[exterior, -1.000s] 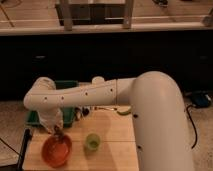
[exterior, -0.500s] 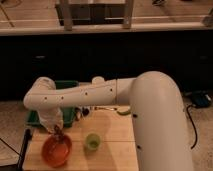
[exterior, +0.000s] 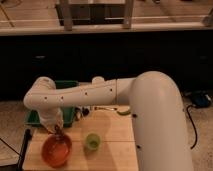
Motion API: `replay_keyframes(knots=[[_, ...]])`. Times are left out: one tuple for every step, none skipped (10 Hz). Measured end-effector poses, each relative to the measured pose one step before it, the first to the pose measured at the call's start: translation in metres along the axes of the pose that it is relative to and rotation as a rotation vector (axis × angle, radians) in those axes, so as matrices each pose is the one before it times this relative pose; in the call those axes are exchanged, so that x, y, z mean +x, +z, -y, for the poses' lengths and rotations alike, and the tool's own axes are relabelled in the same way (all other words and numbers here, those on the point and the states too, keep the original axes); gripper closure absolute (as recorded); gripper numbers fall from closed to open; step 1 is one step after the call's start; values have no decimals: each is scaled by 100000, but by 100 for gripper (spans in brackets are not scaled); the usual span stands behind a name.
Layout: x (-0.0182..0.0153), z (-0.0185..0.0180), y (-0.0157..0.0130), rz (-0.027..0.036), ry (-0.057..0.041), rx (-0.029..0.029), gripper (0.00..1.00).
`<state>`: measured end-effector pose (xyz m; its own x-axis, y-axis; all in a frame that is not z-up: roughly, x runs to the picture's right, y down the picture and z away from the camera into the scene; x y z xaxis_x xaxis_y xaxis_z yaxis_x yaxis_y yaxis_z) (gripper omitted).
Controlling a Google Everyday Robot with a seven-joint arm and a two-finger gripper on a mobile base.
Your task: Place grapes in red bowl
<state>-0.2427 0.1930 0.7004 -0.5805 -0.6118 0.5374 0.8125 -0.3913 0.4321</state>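
Note:
The red bowl (exterior: pixel 56 151) sits on the wooden table at the front left, round and orange-red. My gripper (exterior: pixel 58 132) hangs at the end of the white arm, just above the bowl's far rim. A small dark shape shows at the gripper's tip, over the bowl. I cannot tell whether it is the grapes. No grapes show elsewhere on the table or plainly inside the bowl.
A small green cup (exterior: pixel 92 141) stands just right of the bowl. A dark green rectangular bin (exterior: pixel 66 86) lies behind the arm at the back left. The wooden table (exterior: pixel 112 152) ends near the front. My white arm (exterior: pixel 150 110) fills the right side.

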Motion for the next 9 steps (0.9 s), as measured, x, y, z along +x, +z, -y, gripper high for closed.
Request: replay_keyframes(knots=[[-5, 11, 36, 72, -505, -35, 100], [-16, 14, 13, 24, -323, -12, 100], [-24, -6, 18, 29, -521, -25, 100], [-20, -12, 26, 40, -572, -36, 100], [-22, -24, 67, 96, -860, -54, 100], [-10, -13, 7, 32, -497, -68, 100], [9, -89, -5, -3, -511, -106, 100], [8, -21, -1, 25, -512, -51, 100], [21, -12, 10, -5, -425, -68, 100]])
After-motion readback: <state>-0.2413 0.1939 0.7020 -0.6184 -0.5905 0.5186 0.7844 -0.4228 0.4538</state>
